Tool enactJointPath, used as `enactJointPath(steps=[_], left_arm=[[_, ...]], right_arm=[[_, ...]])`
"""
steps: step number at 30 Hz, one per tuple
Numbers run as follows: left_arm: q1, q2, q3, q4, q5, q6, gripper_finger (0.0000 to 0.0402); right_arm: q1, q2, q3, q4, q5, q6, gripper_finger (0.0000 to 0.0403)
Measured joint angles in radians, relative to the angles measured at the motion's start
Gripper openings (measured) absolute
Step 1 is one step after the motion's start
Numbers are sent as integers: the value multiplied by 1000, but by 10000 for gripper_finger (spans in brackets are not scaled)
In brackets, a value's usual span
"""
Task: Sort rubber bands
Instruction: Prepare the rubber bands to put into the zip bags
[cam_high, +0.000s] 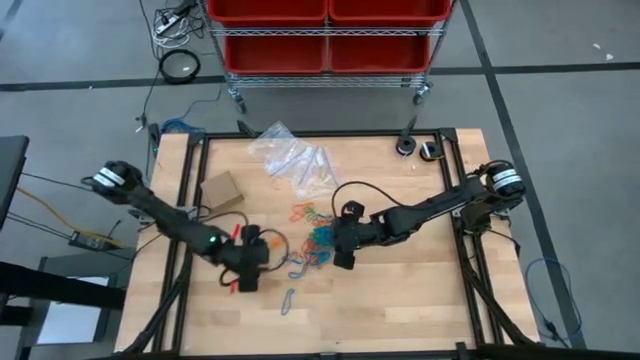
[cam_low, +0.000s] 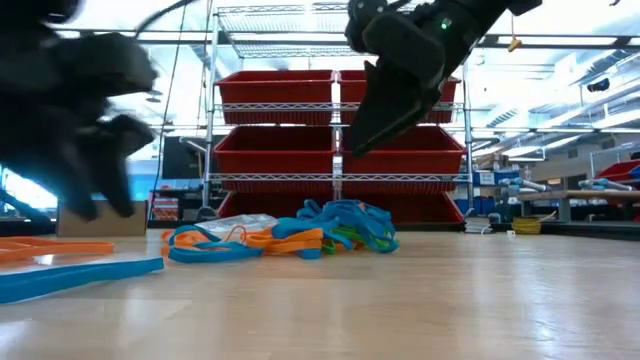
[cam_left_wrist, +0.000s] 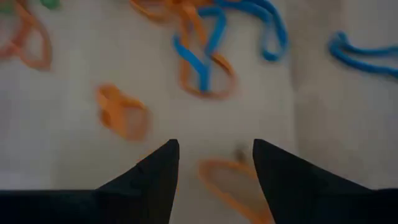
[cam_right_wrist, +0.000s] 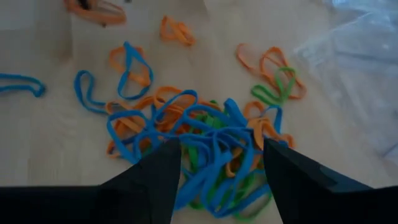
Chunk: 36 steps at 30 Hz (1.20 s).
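1. Mostly the rubber bands (cam_high: 318, 238) sit in 1 tangled blue, green and orange heap mid-table, with loose orange and blue loops strewn toward the left arm and 1 stray loop (cam_high: 289, 300) nearer the front edge.
2. Right gripper (cam_right_wrist: 219, 163) hangs right over the heap, jaws half open, holding nothing. Risk: closing here likely grabs several interlocked colours at once, dragging the clump.
3. Left gripper (cam_left_wrist: 214, 163) is low over the scattered loops, jaws apart and empty, 1 orange band (cam_left_wrist: 231, 186) between its tips. Risk: thin flat band may slip out or flick away on the pinch.
4. Clear plastic bags (cam_high: 290, 155) lie just behind the heap; a dragged clump could snag them.
5. Cardboard box (cam_high: 222, 189) sits off left, well apart.
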Motion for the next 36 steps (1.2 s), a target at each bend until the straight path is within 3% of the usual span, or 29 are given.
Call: enactJointPath(steps=[5,13,16,23,26,31,36], left_arm=[[-101,-21,-80,66,-79,-159,214],[-240,-6,-99,5,-162,-336,214],[-266,17,-107,-27,-166,-387,214],[-280,84,-157,102,-194,-445,209],[-281,100,-158,137,-191,-401,175],[-283,104,-159,188,-153,-304,28],[-261,106,-168,279,-177,-183,6]], right_arm=[[5,-21,0,-11,-5,0,209],[13,-28,0,-17,-14,-1,201],[13,-28,0,-17,-13,0,197],[13,-28,0,-6,-13,1,191],[16,-28,0,-7,-13,8,191],[20,-28,0,-7,-13,8,190],[21,-28,0,1,-13,9,185]])
